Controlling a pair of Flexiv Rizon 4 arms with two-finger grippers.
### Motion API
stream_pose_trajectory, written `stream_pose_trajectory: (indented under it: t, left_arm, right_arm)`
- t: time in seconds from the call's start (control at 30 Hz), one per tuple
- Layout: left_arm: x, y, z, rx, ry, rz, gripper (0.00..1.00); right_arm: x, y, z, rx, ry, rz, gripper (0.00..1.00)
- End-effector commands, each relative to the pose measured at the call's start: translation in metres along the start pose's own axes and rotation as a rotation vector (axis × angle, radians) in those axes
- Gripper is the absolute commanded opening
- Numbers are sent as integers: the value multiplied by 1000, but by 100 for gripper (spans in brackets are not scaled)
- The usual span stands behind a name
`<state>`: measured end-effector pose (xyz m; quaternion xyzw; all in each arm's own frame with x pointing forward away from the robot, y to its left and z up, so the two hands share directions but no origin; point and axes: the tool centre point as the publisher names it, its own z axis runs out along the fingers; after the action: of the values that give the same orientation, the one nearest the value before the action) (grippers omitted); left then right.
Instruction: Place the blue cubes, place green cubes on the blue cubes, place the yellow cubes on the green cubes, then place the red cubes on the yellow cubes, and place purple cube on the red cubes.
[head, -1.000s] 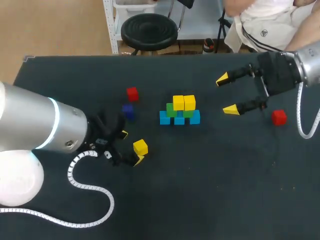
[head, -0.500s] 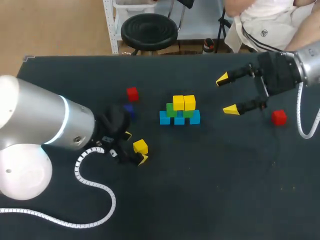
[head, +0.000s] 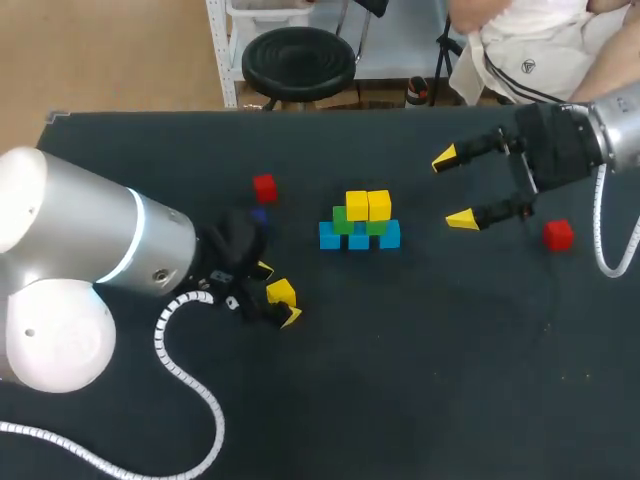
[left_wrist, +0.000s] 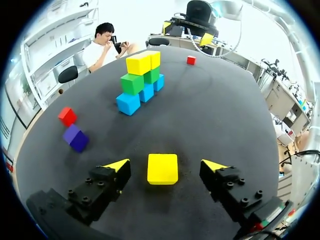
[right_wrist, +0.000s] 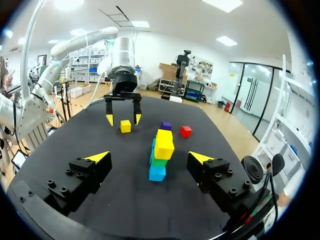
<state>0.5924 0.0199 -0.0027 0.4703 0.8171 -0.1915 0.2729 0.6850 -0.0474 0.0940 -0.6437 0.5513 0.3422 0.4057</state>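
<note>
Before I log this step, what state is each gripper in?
Left gripper: open, straddling the yellow cube, not gripping it.
Right gripper: open, holding nothing.

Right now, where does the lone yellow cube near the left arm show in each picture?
Head view: lone yellow cube between the left gripper's open fingers, left of the stack.
Left wrist view: cube between that gripper's fingers, untouched; stack ahead.
Right wrist view: cube far off, between the other arm's fingers, beyond the stack.
Shared landmark: the stack.

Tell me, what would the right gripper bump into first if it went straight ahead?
If anything, the cube stack, straight ahead of the open right gripper, with the nearest yellow cube first. The gripper's height is unclear, so it might pass above.
</note>
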Motion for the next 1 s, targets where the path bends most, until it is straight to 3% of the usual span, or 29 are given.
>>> stream_pose_trajectory:
  t: [0.03, 0.13, 0.23, 0.4, 0.47, 0.67, 0.77, 1.0]
  left_arm:
    - [0, 3, 3, 12, -4, 3, 69]
    - [1, 4, 3, 13, -4, 3, 46]
    - [1, 4, 3, 12, -4, 5, 40]
    - [1, 4, 2, 11, -6, 12, 8]
    - [1, 4, 1, 10, -9, 19, 0]
    - [-8, 3, -2, 31, 8, 72, 0]
    - [-22, 7, -8, 61, 24, 135, 0]
    - [-52, 18, -20, 40, 30, 230, 0]
  right_arm:
    - [0, 0, 0, 1, -1, -1, 100]
    - [0, 0, 0, 1, -1, -1, 100]
    - [0, 0, 0, 1, -1, -1, 100]
    - [0, 0, 0, 1, -1, -1, 100]
    - [0, 0, 0, 1, -1, -1, 100]
    - [0, 0, 0, 1, -1, -1, 100]
    - [0, 0, 0, 1, -1, -1, 100]
    - [0, 0, 0, 1, -1, -1, 100]
